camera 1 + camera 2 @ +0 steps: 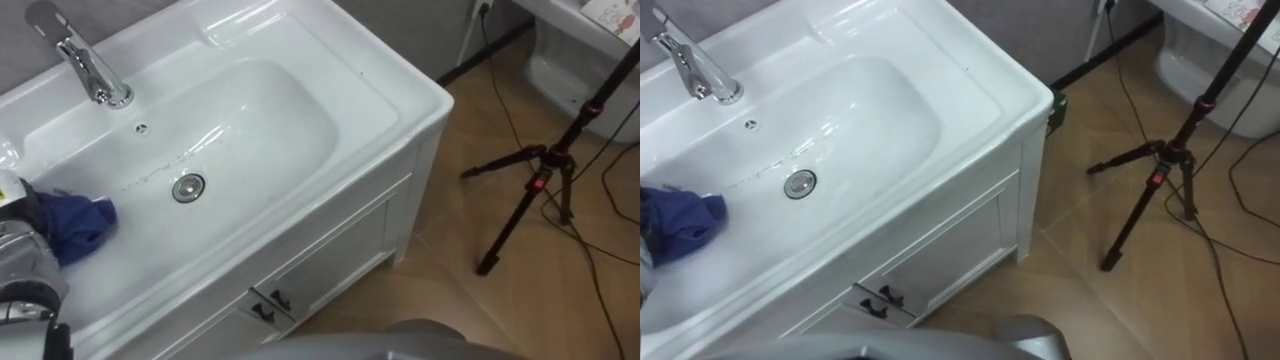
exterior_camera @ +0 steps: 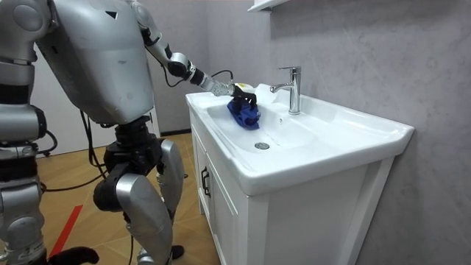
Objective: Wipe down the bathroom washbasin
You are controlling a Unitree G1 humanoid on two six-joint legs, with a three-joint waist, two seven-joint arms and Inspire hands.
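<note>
Standing close against the white cabinet [image 1: 340,250] with its small dark handles [image 1: 272,303], the robot reaches its left hand [image 2: 243,93] into the white ceramic basin [image 1: 300,110]. Its fingers are curled round a crumpled blue cloth [image 1: 80,225], which rests on the bowl's left slope, just left of the round metal drain [image 1: 188,187]. Bare bowl stretches rightward to a wide flat rim. Beyond, a chrome tap [image 1: 85,65] rises from the back edge against the grey wall [image 2: 368,59]. Past the cabinet's right corner, wooden floor [image 1: 450,300] lies open as far as a black tripod [image 1: 540,170]; a white fixture [image 1: 560,60] stands farther off.
</note>
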